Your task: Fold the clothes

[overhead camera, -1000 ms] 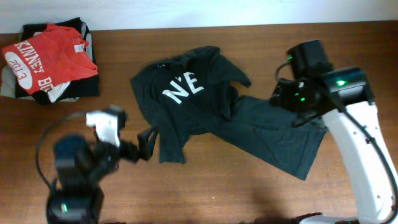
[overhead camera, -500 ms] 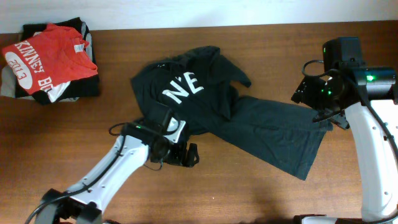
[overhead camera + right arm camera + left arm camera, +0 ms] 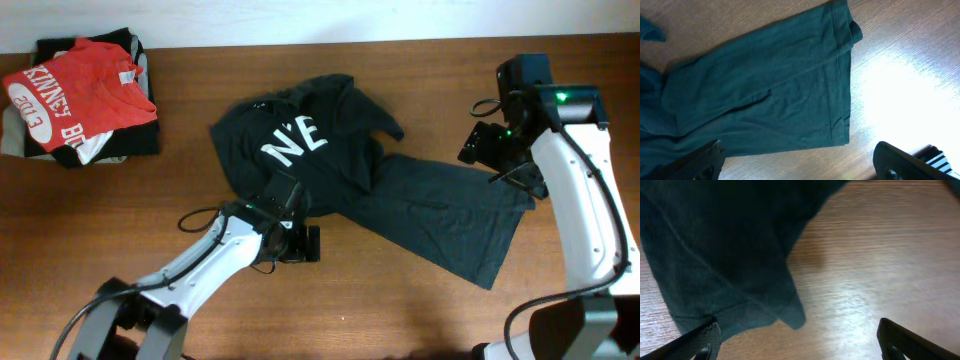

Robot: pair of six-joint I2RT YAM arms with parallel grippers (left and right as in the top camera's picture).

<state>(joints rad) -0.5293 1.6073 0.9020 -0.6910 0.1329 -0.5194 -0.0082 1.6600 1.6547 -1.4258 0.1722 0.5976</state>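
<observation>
Black, soft and creased, the shirt (image 3: 420,210) sprawls across the middle of the wooden surface (image 3: 450,70), a fold hiding part of its white letters. Both wrist views show the fingertips. The left tool (image 3: 306,243) is spread wide at the shirt's lower corner, gripping nothing. The right tool (image 3: 482,147), equally wide and empty, hovers over the hem. Since half a second ago the right tool has shifted slightly left, while the left has come down. A red shirt (image 3: 80,90) tops the far-left pile.

Even light overhead; glare whitens the table (image 3: 900,90) under the right wrist; the black T-shirt (image 3: 715,255) looks murky and blurred.
</observation>
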